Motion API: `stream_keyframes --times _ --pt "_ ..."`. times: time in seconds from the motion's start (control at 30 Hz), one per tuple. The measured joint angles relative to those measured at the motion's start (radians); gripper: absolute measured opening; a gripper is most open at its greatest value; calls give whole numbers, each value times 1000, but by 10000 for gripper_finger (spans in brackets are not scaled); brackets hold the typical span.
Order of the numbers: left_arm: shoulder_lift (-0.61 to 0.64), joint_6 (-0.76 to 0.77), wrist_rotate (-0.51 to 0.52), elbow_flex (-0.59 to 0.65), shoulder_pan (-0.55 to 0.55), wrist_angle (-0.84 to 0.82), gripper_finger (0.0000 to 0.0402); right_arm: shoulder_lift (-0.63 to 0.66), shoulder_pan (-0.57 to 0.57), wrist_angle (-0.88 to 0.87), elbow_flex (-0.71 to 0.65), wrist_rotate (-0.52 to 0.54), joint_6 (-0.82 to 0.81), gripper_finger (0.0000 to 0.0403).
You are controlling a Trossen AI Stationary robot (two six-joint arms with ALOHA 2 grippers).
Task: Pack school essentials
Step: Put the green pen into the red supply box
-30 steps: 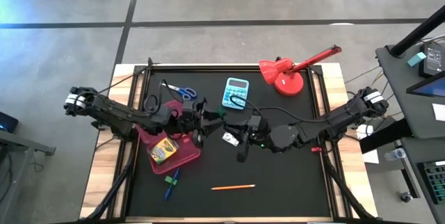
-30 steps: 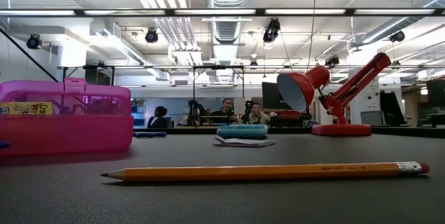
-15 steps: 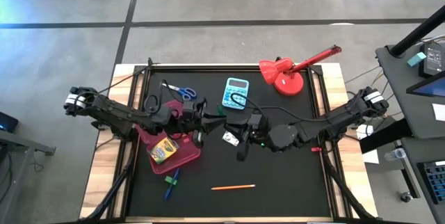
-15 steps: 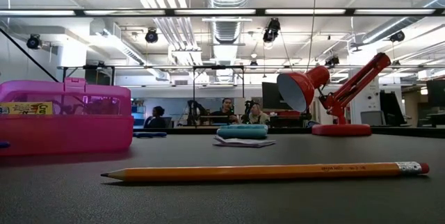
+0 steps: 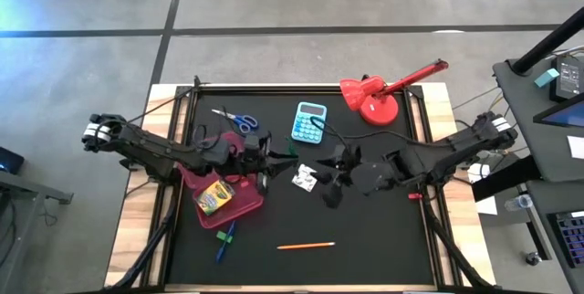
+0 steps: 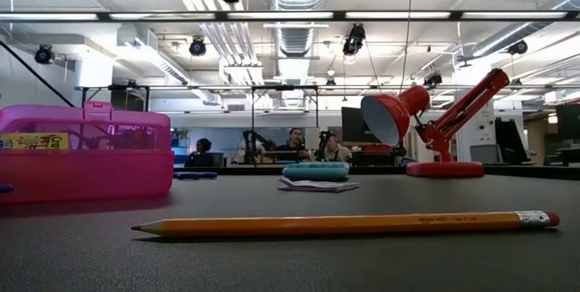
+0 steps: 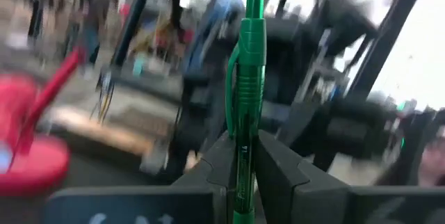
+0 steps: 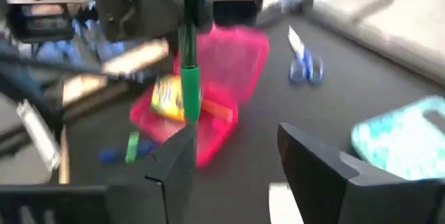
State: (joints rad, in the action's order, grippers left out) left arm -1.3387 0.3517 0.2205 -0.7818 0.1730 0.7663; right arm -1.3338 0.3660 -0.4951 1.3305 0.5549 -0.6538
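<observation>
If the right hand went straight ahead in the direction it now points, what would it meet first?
Most likely the green pen held upright by the left hand, just ahead of the open right hand. The pink case lies beyond; depth is hard to judge.

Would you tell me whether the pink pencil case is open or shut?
Open: the pink pencil case shows its crayon box from above, lid raised.

A black tabletop (image 5: 383, 230) holds a pink case (image 5: 239, 201), scissors (image 5: 237, 119), calculator (image 5: 308, 122), red lamp (image 5: 376, 100), pencil (image 5: 306, 245) and markers (image 5: 224, 239).
</observation>
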Motion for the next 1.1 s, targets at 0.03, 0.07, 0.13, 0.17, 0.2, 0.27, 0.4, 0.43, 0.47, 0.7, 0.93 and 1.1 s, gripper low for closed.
stream_keyframes --times 0.03,0.07,0.13,0.17,0.2,0.27,0.4,0.43,0.47,0.7,0.93,1.1 --pt "6 24 -12 -2 -2 -66 23 0 3 -68 19 -23 -35 199" --pt "16 51 -33 -2 -2 -140 23 -3 11 -127 36 -41 -61 201" --pt "42 104 -71 -2 -2 -302 23 -3 31 -197 50 -66 -102 202" --pt "60 129 -91 -2 -2 -394 23 -3 44 -218 50 -75 -121 202" --pt "79 155 -103 -2 -2 -494 23 -3 56 -221 44 -86 -136 203" --pt "121 215 -128 -2 -1 -694 23 -4 85 -223 28 -93 -167 203" --pt "213 349 -180 -1 4 -1088 24 -4 137 -222 -19 -93 -237 203" --pt "226 392 -187 1 14 -1175 24 -7 146 -224 -33 -93 -259 203" --pt "232 433 -190 3 27 -1252 24 -15 153 -224 -44 -92 -282 203" --pt "187 561 -231 3 136 -1412 24 -122 180 -199 -83 -112 -314 203" --pt "71 560 -247 3 152 -1412 24 -254 180 -148 -62 -245 -187 203" --pt "7 559 -299 3 153 -1414 24 -338 180 -134 -46 -305 -149 203"
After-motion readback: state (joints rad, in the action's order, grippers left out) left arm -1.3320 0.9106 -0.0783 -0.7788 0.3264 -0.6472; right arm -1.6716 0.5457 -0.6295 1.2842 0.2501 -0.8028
